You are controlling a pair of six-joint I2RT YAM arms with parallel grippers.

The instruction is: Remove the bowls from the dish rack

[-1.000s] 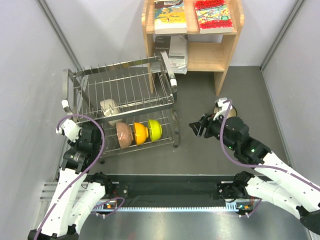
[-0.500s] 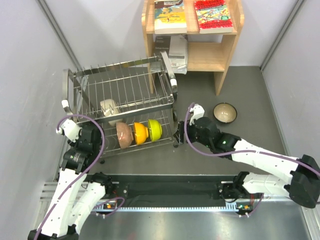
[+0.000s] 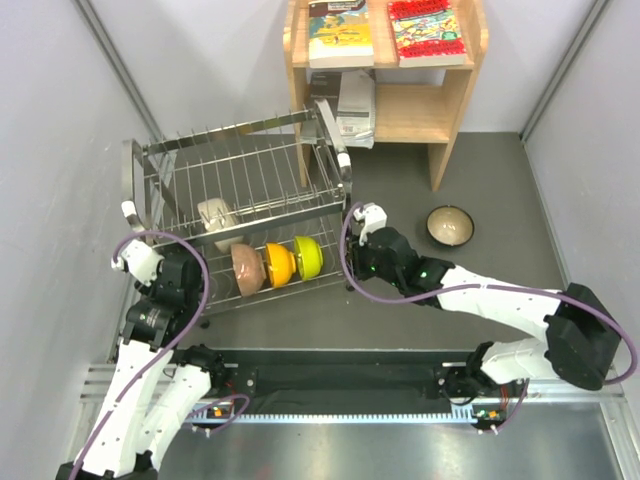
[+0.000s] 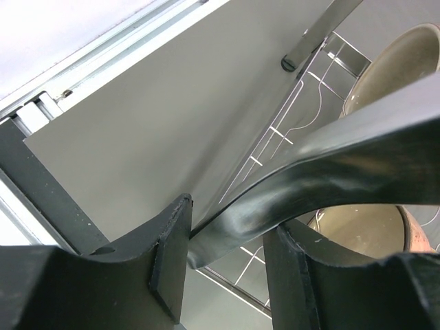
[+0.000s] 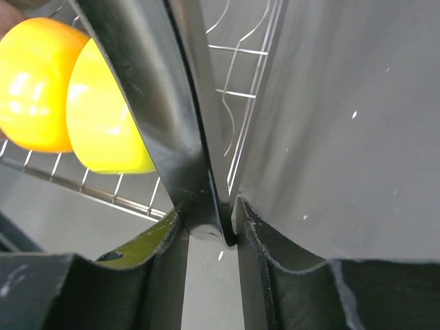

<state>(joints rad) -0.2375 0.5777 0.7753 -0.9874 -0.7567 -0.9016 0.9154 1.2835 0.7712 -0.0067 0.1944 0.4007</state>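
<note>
The dish rack (image 3: 250,185), four bowls (image 3: 279,265) in it, is set at the left. Its left handle (image 4: 330,151) is clasped by the left gripper (image 4: 227,251), and its right handle (image 5: 161,103) is pinched by the right gripper (image 5: 212,230), fingers (image 5: 275,275) narrowed. One bowl (image 3: 449,225) is seen apart, right.

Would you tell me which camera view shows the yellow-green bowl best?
The top external view: the yellow-green bowl shows whole, on edge in the lower tier of the dish rack beside the orange bowl. The right wrist view shows it close up, partly hidden by a black bar. The left wrist view does not show it.
</note>
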